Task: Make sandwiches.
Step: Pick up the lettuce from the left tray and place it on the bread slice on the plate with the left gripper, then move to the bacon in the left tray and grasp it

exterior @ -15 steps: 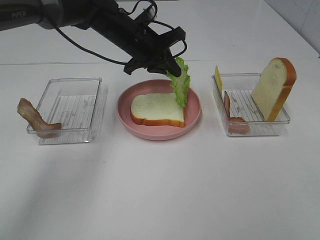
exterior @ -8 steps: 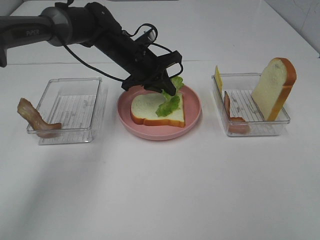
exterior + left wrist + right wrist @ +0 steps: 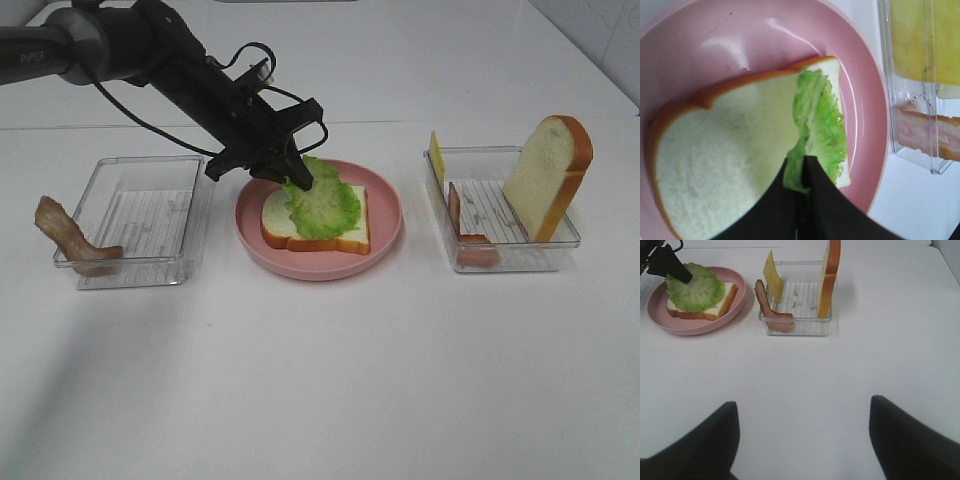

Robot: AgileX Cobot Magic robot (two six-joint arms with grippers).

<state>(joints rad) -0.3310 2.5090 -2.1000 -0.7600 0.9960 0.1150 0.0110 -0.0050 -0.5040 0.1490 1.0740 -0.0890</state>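
A white bread slice (image 3: 275,215) lies flat on the round pink plate (image 3: 385,215). A ruffled green lettuce leaf (image 3: 322,203) rests partly on it. My left gripper (image 3: 297,181) is shut on the leaf's far edge; the left wrist view shows its black tips (image 3: 801,172) pinching the lettuce (image 3: 820,130) over the bread (image 3: 725,140). My right gripper (image 3: 802,440) is open and empty over bare table, near the front. It does not show in the high view. The lettuce also shows in the right wrist view (image 3: 695,287).
A clear tray (image 3: 500,225) on the right holds an upright bread slice (image 3: 547,175), a yellow cheese slice (image 3: 436,157) and a bacon strip (image 3: 462,225). A clear tray (image 3: 140,215) on the left has a bacon strip (image 3: 70,235) draped over its left rim.
My left gripper has come down and moved left with the lettuce. The leaf hung upright above the plate; its lower part now rests on the bread.
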